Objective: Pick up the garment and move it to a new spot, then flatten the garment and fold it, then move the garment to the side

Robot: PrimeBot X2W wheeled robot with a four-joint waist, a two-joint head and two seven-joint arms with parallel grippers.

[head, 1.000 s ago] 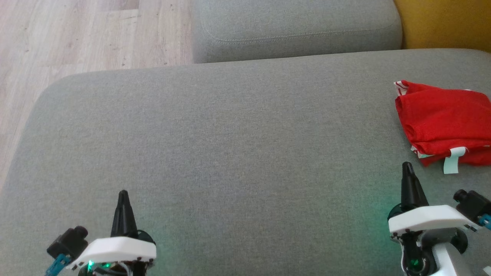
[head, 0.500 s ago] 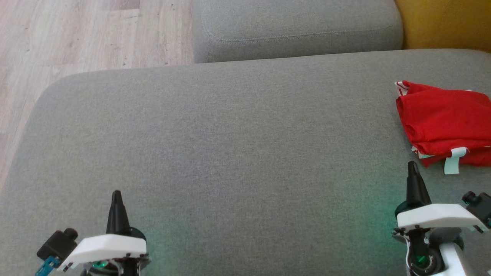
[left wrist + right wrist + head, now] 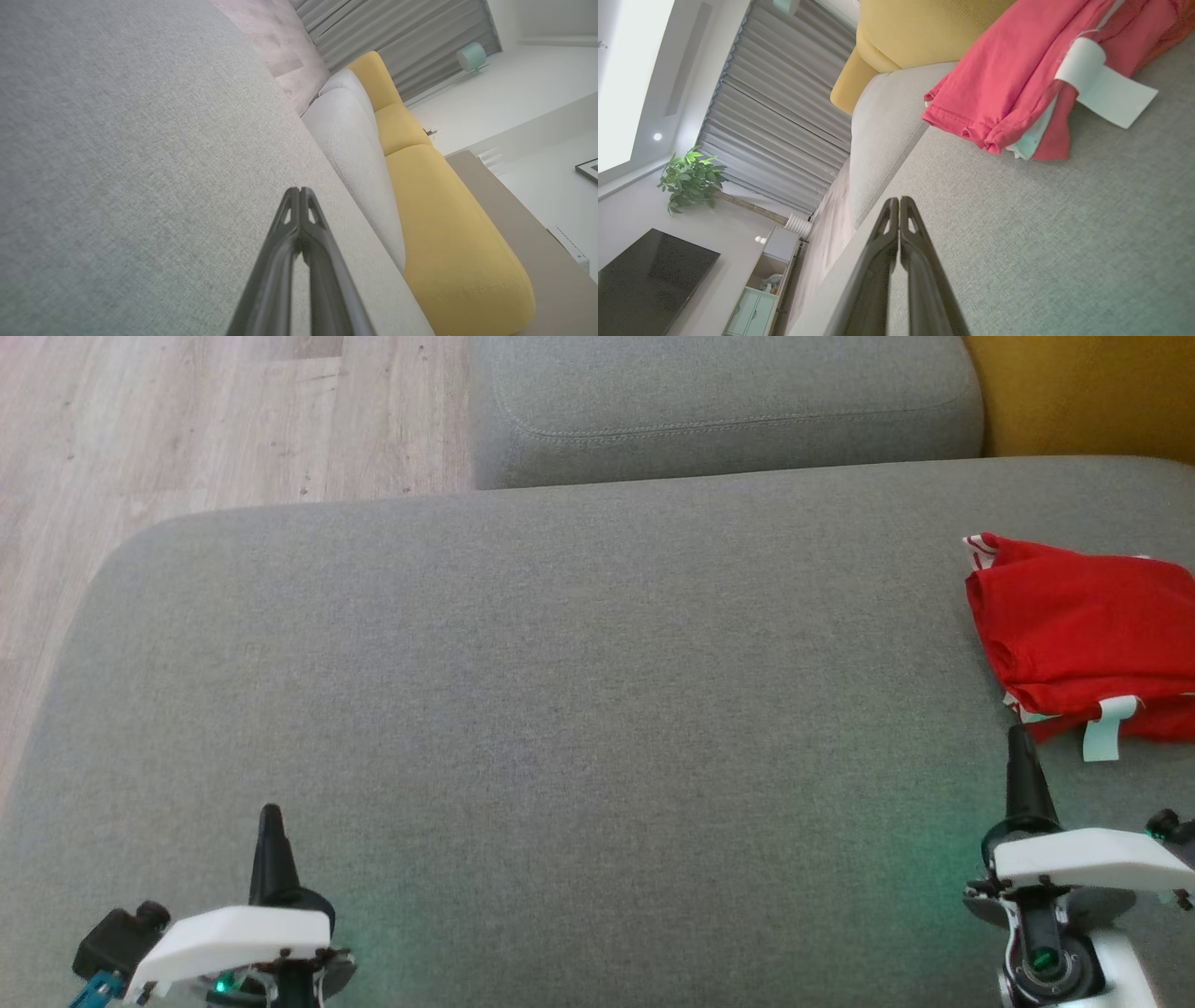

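The garment is red cloth folded into a compact bundle with a pale label sticking out, lying at the right edge of the grey sofa seat. The right wrist view shows the garment at the upper right with its white label. My right gripper is shut and empty, its tip just short of the bundle's near edge; its fingers meet at the right gripper tip over bare cushion. My left gripper is shut and empty at the lower left, and the left gripper points over bare fabric.
A second grey cushion stands behind the seat, with a yellow cushion at the back right. Wooden floor lies beyond the seat's left edge. A wide stretch of bare grey fabric lies between the two grippers.
Both grippers have moved slightly outward in the head view: the left one toward the lower left, the right one toward the right, ending near the garment's near edge. The garment has not moved.
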